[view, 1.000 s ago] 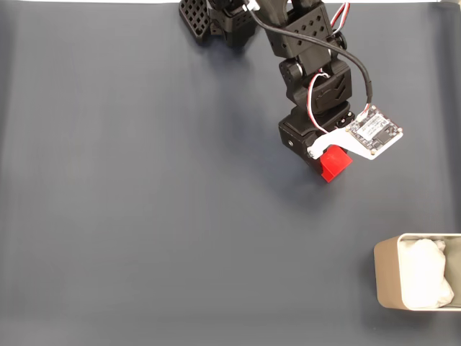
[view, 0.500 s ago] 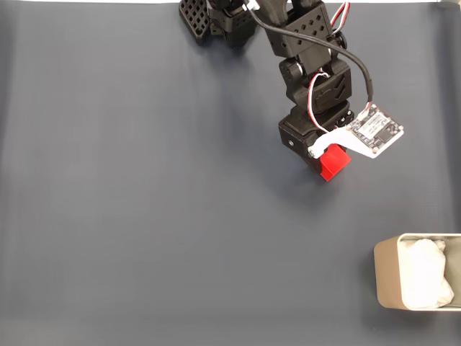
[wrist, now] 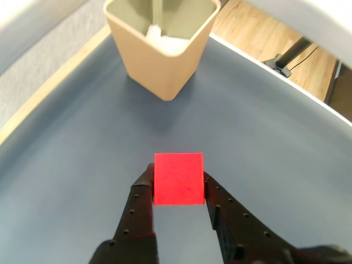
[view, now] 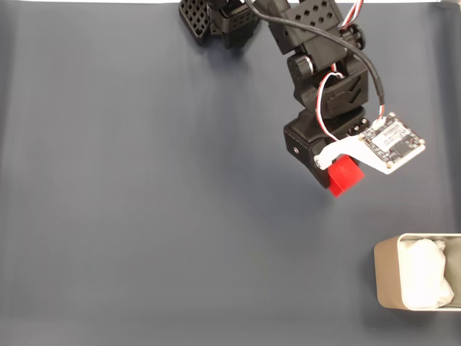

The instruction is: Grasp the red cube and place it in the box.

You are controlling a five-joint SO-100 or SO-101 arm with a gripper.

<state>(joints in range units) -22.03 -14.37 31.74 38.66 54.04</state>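
Note:
The red cube [view: 345,175] hangs above the dark mat, clamped between the two black fingers of my gripper [view: 333,173]. In the wrist view the cube [wrist: 178,179] sits squarely at the fingertips of the gripper [wrist: 178,184], one finger on each side. The box [view: 389,277], beige with white lining inside, stands at the lower right edge of the fixed view, well apart from the cube. Seen from the wrist, the box [wrist: 159,60] lies straight ahead at the top of the picture.
A dark grey mat [view: 144,202] covers the table. The arm's base [view: 216,18] stands at the top middle of the fixed view. In the wrist view a wooden floor [wrist: 264,38] shows beyond the table's edge.
The arm has shifted right and slightly down in the fixed view, carrying the red cube closer to the box.

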